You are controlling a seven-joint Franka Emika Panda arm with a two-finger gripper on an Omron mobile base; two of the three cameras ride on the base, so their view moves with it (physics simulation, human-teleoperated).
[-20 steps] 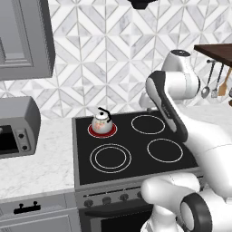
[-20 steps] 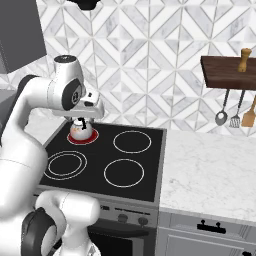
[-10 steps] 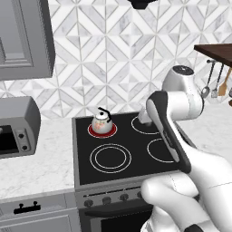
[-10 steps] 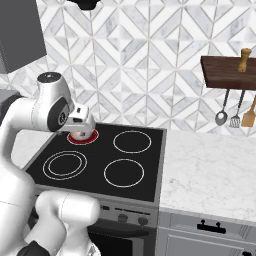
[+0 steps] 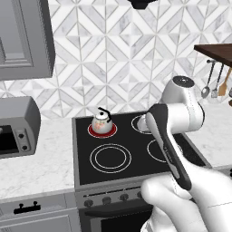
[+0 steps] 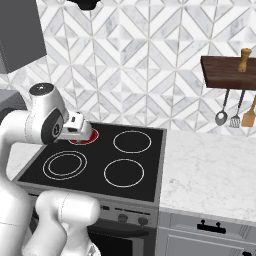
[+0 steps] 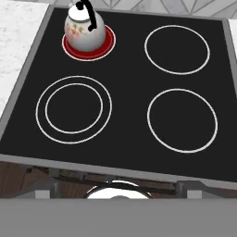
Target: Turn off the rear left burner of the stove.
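Home kitchen: stove point(image 5: 136, 158), marble counter point(image 6: 210, 170), tiled wall point(image 5: 113, 59), hanging utensils point(image 6: 235, 111), toaster oven point(image 5: 16, 127).

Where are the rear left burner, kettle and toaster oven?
rear left burner point(image 7: 107, 44), hand view, red rim right of kettle.
kettle point(image 5: 100, 123), left base view, body.
toaster oven point(image 5: 18, 122), left base view, front right.

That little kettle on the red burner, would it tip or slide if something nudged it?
The kettle looks squat and round-bodied, so it would probably slide before tipping. The stove top is smooth black glass, likely slippery. Its thin arched handle sits high, so a push there could rock it.
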